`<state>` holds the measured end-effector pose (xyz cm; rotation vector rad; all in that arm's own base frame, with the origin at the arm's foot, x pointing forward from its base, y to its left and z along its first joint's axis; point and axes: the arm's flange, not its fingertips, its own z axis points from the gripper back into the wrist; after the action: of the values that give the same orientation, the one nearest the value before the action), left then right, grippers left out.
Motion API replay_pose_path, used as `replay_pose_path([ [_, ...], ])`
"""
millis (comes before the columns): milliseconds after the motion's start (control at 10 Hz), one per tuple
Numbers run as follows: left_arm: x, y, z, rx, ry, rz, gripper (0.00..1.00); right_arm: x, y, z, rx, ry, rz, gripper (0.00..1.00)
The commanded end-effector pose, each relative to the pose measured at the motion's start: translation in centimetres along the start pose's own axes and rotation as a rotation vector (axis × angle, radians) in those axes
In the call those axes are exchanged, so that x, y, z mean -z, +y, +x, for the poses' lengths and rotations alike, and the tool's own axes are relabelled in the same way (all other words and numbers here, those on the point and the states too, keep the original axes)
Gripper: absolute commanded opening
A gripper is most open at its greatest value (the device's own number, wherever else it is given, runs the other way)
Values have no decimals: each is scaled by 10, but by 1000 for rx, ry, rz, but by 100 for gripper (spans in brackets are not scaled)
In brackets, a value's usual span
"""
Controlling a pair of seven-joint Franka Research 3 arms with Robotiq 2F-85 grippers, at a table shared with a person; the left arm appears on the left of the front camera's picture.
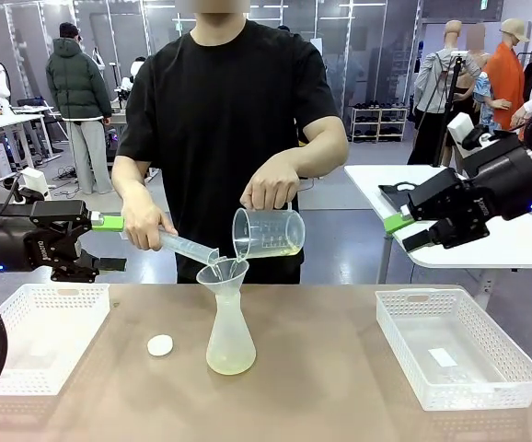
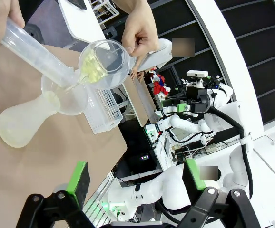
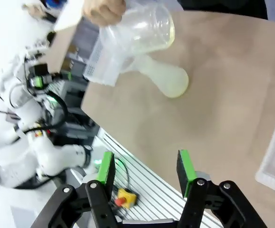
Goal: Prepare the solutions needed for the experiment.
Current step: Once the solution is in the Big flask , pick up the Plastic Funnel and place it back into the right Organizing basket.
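Solutions lie shallow in flask bottom, frame centre. Left gripper mid-left, jaws wide, empty. Person's hand tips cylinder into funnel; other hand tilts beaker. Best poured slowly, aimed mid-funnel; flask looks tippy. Right gripper mid-right, jaws apart, empty.

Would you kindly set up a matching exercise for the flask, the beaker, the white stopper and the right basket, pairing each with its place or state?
Things:
1. flask
2. beaker
3. white stopper
4. right basket

Places or states:
A. lying flat on the table
B. held tilted in a hand
C. upright, funnel in its neck
D. at the table's right end

Pairs: 1-C, 2-B, 3-A, 4-D
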<state>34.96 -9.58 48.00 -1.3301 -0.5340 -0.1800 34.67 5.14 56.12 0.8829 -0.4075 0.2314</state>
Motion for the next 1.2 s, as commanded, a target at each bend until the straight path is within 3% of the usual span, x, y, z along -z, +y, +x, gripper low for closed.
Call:
replay_pose_path([
  [0,2,-3,0,-20,-17,-22,100,13,-2,-6,77,-67,67,67],
  [300,2,-3,0,-20,-17,-22,100,30,-12,-7,97,-114,136,67],
  [400,2,-3,0,-20,-17,-22,100,15,-8,-6,103,-56,106,67],
  [1100,2,-3,0,-20,-17,-22,100,15,-8,-6,103,-56,106,67],
])
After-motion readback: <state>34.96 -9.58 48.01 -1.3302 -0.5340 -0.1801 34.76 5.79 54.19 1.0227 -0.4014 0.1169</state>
